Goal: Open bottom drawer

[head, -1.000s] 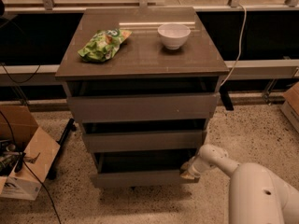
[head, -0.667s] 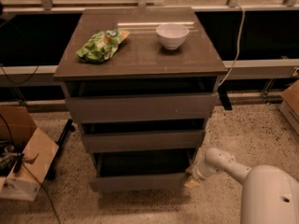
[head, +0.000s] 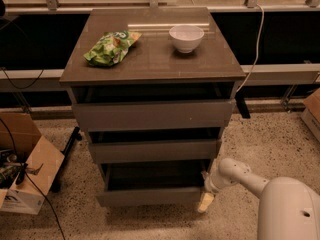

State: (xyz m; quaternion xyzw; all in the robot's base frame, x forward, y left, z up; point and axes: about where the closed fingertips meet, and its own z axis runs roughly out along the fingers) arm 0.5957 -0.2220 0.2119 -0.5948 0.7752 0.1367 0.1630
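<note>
The bottom drawer point(head: 150, 197) is the lowest of three grey-brown flat fronts in the small cabinet. It stands pulled out, with its dark box interior showing behind the front. The middle drawer point(head: 155, 150) and the top drawer point(head: 152, 115) stand out a little too. My gripper point(head: 205, 200) is at the right end of the bottom drawer's front, low near the floor, at the end of my white arm point(head: 240, 176) that comes in from the lower right.
A green chip bag point(head: 111, 47) and a white bowl point(head: 186, 37) sit on the cabinet top. An open cardboard box point(head: 27, 174) with cables stands on the floor at the left. Another box point(head: 312, 115) is at the right edge. A white cable point(head: 255, 39) hangs at the right.
The bottom drawer has slid further out toward the camera, and my gripper has moved out with its right end.
</note>
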